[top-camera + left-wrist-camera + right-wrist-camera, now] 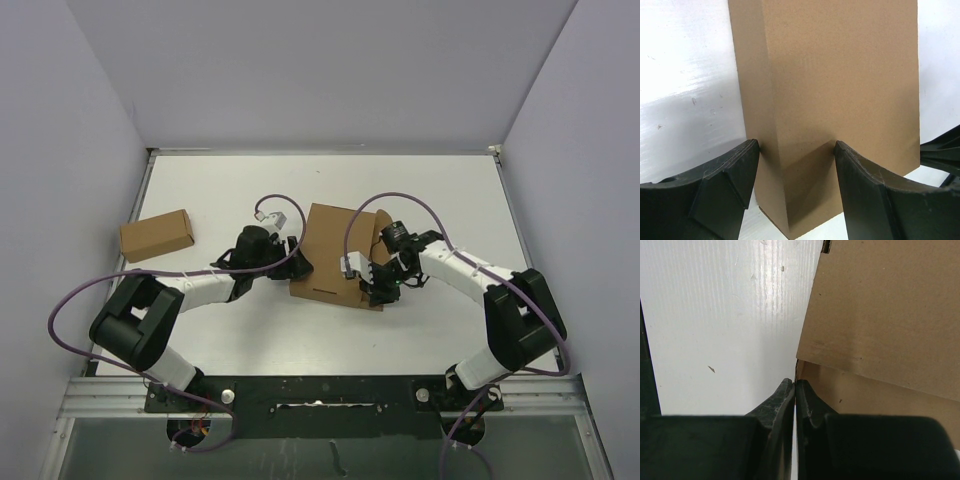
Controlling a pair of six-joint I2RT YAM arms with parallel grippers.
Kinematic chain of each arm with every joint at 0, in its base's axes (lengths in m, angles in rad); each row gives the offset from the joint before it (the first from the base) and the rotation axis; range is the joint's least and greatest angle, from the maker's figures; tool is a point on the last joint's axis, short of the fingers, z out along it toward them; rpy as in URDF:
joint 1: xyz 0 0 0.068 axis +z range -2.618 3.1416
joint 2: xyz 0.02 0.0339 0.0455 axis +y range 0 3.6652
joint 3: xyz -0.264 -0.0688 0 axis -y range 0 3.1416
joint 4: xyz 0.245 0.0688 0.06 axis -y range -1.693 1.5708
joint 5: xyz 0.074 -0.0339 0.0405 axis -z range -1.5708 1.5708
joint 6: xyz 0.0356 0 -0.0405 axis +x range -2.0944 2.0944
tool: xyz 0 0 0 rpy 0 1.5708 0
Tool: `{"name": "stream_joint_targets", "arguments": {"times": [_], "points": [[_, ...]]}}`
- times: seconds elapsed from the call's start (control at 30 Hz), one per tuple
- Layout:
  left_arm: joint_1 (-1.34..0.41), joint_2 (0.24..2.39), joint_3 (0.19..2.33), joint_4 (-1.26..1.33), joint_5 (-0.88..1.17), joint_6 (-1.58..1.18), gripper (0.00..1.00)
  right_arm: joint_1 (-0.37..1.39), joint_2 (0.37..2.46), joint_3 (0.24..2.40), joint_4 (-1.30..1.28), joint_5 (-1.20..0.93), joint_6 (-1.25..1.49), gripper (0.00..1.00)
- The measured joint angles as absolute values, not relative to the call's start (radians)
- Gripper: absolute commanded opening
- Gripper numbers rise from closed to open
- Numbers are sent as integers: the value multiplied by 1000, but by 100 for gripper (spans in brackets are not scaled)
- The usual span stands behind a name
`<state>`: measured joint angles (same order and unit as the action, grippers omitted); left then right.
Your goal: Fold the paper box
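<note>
**A:** Entry one, paper box (330, 250). Where is it, and in what condition?

**B:** It lies at the middle of the tabletop (430, 190). Plain brown board. In the right wrist view the upper panel (880, 305) overhangs the lower wall (865, 395) and is not seated flush.

**A:** Tools?

**B:** The left gripper (796, 150) has its jaws apart and straddles the box's left end. I cannot tell whether the pads touch the board. The right gripper (795, 385) has its fingers closed on the thin edge of the box's board. Its tips are at the box's right near corner.

**A:** What is the step, and how should it be done?

**B:** Probably seating that panel at the right near corner. The left gripper should act as a stop so the box cannot slide towards the tabletop's left edge. The closed tips should keep hold of the edge and move it slowly, since thin board is likely to buckle.

**A:** Any markings?

**B:** None legible on the box. The smaller cardboard box (157, 236), near the left edge, also shows no print from above.
</note>
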<state>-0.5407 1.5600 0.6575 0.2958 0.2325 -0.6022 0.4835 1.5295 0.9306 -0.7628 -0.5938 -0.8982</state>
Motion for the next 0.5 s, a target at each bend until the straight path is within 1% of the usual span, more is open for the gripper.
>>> {"name": "stream_joint_targets", "arguments": {"times": [0.5], "points": [[-529,1566,657,297,249,-616,59,458,1541,932,-776,-629,-930,2]]}}
